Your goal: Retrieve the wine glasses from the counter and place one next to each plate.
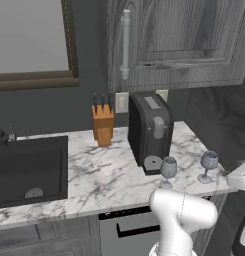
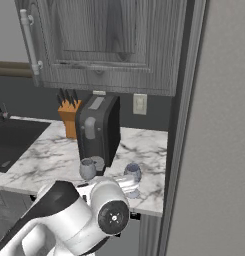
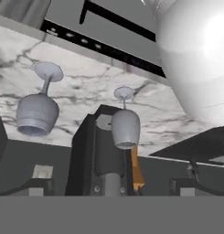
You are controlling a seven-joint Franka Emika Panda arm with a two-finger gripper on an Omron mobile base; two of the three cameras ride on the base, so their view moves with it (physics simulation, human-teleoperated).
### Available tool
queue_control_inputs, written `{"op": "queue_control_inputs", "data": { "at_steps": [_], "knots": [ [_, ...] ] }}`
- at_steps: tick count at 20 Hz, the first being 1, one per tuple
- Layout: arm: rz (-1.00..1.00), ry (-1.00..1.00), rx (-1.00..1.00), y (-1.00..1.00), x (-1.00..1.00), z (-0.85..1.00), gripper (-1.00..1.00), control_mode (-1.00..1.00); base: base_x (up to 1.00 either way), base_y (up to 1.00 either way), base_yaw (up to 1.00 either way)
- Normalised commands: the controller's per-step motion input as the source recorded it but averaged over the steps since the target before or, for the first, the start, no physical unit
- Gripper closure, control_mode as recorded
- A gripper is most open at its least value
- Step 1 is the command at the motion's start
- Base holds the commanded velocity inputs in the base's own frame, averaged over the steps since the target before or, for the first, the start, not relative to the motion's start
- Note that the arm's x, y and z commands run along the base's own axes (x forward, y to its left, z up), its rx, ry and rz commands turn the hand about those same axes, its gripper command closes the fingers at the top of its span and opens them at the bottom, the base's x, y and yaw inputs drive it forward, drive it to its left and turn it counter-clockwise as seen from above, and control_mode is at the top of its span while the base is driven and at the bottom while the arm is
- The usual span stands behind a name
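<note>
Coffee machine [image 1: 151, 131] stands mid-counter [image 1: 104, 175], knife block [image 1: 102, 125] to its left against the wall, black sink [image 1: 29, 170] far left. Upper cabinet [image 1: 179, 40] hangs overhead. 2 glasses stand upright near the counter's front right edge: left glass [image 1: 168, 171] just in front of the machine's drip tray, right glass [image 1: 208, 166] apart from it near the right end. Arm reaches in low from the near side with the hand rolled over, so the hand view sees the glasses inverted. Gripper [image 3: 111, 189] is spread fully wide, holding nothing.
</note>
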Motion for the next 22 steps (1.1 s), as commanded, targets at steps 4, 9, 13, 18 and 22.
{"op": "queue_control_inputs", "data": {
  "at_steps": [4, 9, 13, 18, 22],
  "knots": [
    [0.00, 0.00, 0.15, -0.01, 0.13, -0.56, -1.00, -1.00, 0.00, 0.00, 0.00],
    [0.02, 0.00, 0.13, -0.14, 0.15, -0.36, -1.00, -1.00, 0.00, 0.00, 0.00],
    [0.00, -0.03, 0.14, -0.42, 0.06, -0.27, -1.00, -1.00, 0.00, 0.00, 0.00],
    [0.00, 0.00, 0.10, -0.22, 0.18, -0.30, -1.00, -1.00, 0.00, 0.00, 0.00],
    [0.00, 0.00, 0.04, -0.05, 0.30, -0.21, -1.00, -1.00, 0.00, 0.00, 0.00]
  ]
}}
